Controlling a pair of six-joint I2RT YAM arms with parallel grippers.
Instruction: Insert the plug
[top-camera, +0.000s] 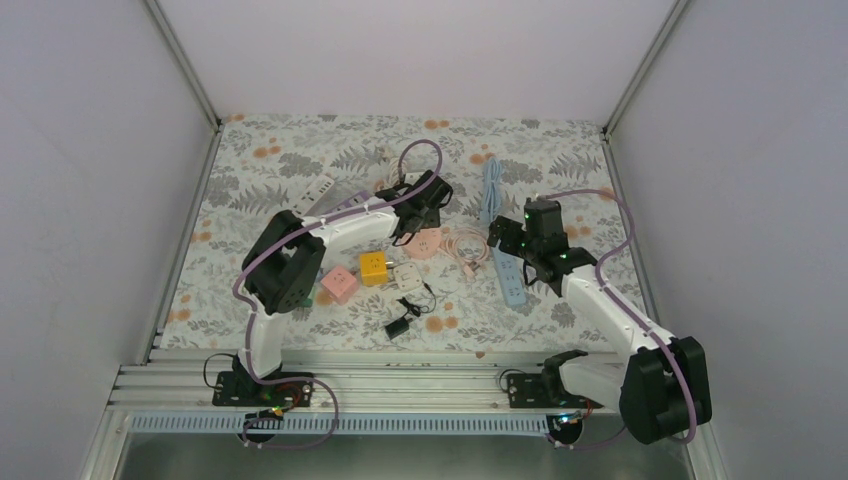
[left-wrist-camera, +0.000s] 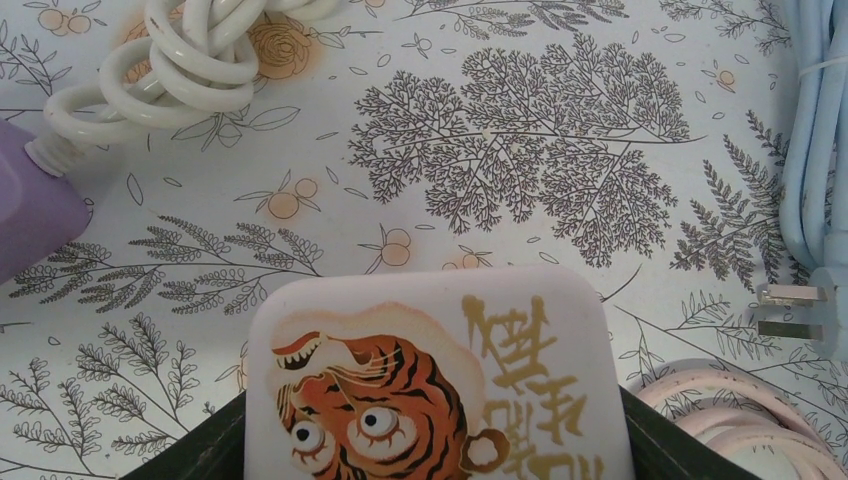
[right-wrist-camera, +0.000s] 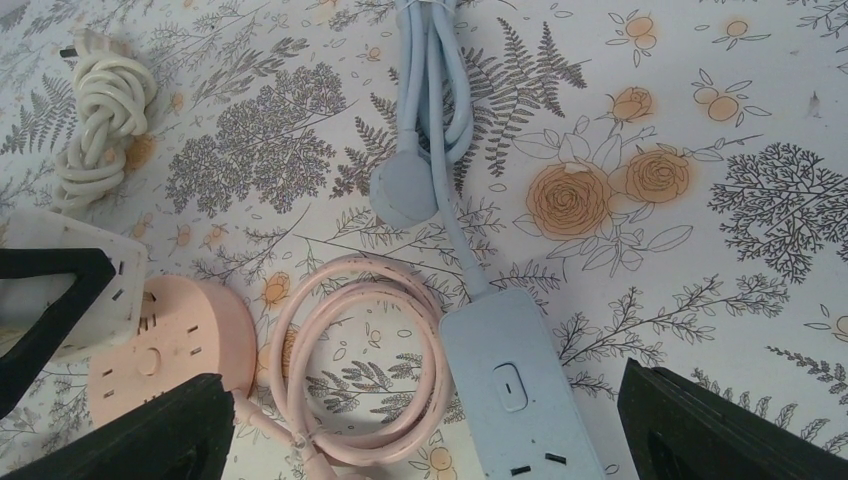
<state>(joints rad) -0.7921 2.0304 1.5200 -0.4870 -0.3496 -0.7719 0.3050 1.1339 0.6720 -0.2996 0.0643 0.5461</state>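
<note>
The left end effector (left-wrist-camera: 432, 420) is clenched on a tiger-printed plug block (left-wrist-camera: 430, 370), one black finger on each side wall, printed face up. Its prongs are not visible, so presumably they are on the underside, which would explain the side grip: it leaves that face free to push down. In the top view the pink round socket (top-camera: 425, 244) lies just at 6 o'clock of this end effector, with its pink cord (right-wrist-camera: 350, 350) looped toward 3 o'clock. That makes it the likely receptacle, though I cannot tell whether block and socket touch.

The right end effector (right-wrist-camera: 425, 425) is released, jaws wide, hanging over the switch end of the blue power strip (right-wrist-camera: 510, 390). It seems parked there either to pin a body down during the push or to go for the strip's own blue plug (right-wrist-camera: 405, 190), which rests on the desk (left-wrist-camera: 520, 150) at 12 o'clock. A knotted white cord (right-wrist-camera: 100, 110) sits well apart at 10 o'clock.

Alignment over the slots is the step in hand.
</note>
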